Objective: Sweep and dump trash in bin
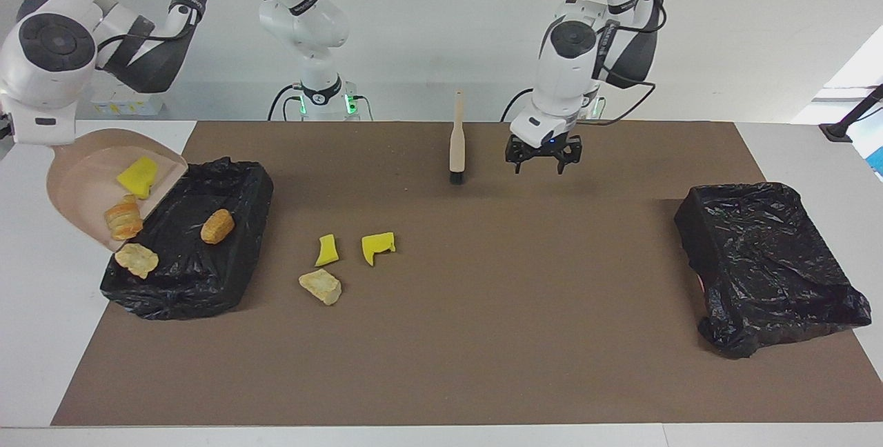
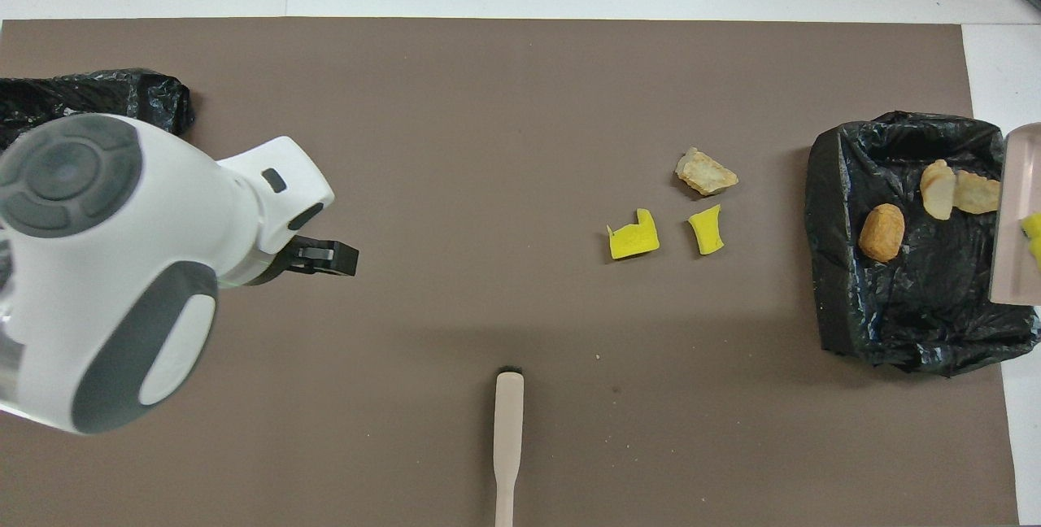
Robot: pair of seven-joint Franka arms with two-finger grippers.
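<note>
1. Brown mat (image 1: 483, 336) over a white table; white wall at the robots' end. Landmark for all entries: the brush.

2. Facing view:
   - Brush (image 1: 456, 140), beige handle, black bristles, lying flat on the mat near the robots' edge, untouched.
   - Left gripper (image 1: 542, 160), just beside the brush toward the left arm's end, hanging above the mat, fingers spread apart, holding nothing.
   - Dustpan (image 1: 83, 178), beige, tilted steeply over the bin at the right arm's end. Its handle runs up under the right arm's wrist; the right gripper itself is hidden there, clamped shut on the dustpan.
   - Trash (image 1: 322, 287), three pieces on the mat farther from the robots than the brush: two yellow sponge bits and one pale lump, close together.
   - Trash in the dustpan: one yellow sponge piece (image 1: 137, 176) and a striped orange lump at the lower lip.
   - Bin (image 1: 234, 261), black-lined: an orange-brown oval lump (image 1: 216, 225) and a pale lump inside.
   - Second bin (image 1: 766, 267), black-lined, at the left arm's end, well apart from the brush.

3. Overhead view:
   - Brush (image 2: 507, 437) at the edge nearest the robots.
   - Left gripper (image 2: 325, 258), mostly covered by its white wrist.
   - Three loose scraps (image 2: 706, 172) on the mat between brush and bin.
   - Bin (image 2: 846, 267) holding three lumps; dustpan (image 2: 1017, 226) edge-on above its outer rim, yellow showing inside.
</note>
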